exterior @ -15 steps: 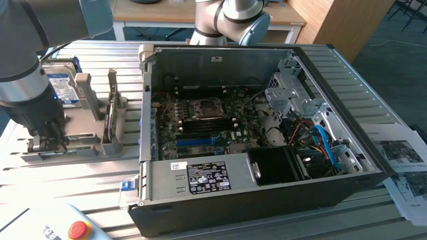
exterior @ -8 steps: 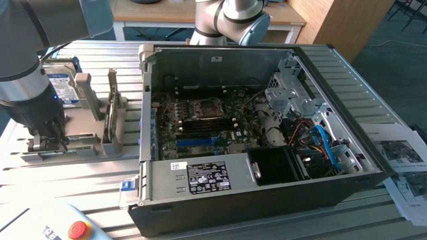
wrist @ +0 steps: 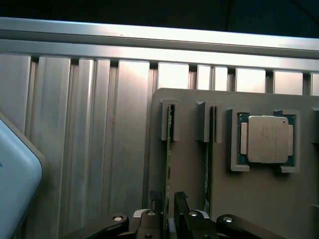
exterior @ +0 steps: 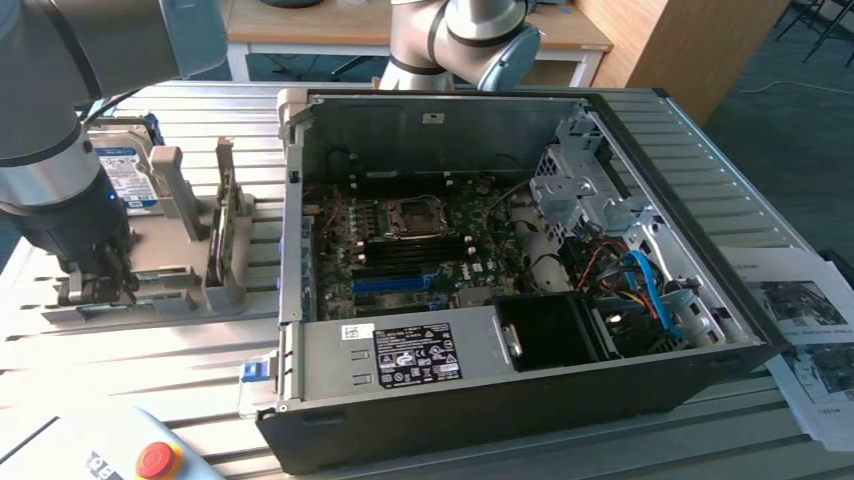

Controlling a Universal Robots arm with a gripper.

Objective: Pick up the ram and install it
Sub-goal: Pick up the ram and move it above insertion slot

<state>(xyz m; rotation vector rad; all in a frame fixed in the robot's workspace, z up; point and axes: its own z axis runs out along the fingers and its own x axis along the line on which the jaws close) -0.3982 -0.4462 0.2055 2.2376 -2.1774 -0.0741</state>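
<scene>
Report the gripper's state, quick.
Gripper: at the memory stick standing on edge in the grey holder; open or gripping cannot be told.

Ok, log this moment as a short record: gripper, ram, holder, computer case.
gripper: low at the holder, over the ram's edge
ram: standing on edge in a holder slot, not yet lifted
holder: gray, also carries a second stick and a processor chip
computer case: open, motherboard exposed, blue slot strip visible
</scene>
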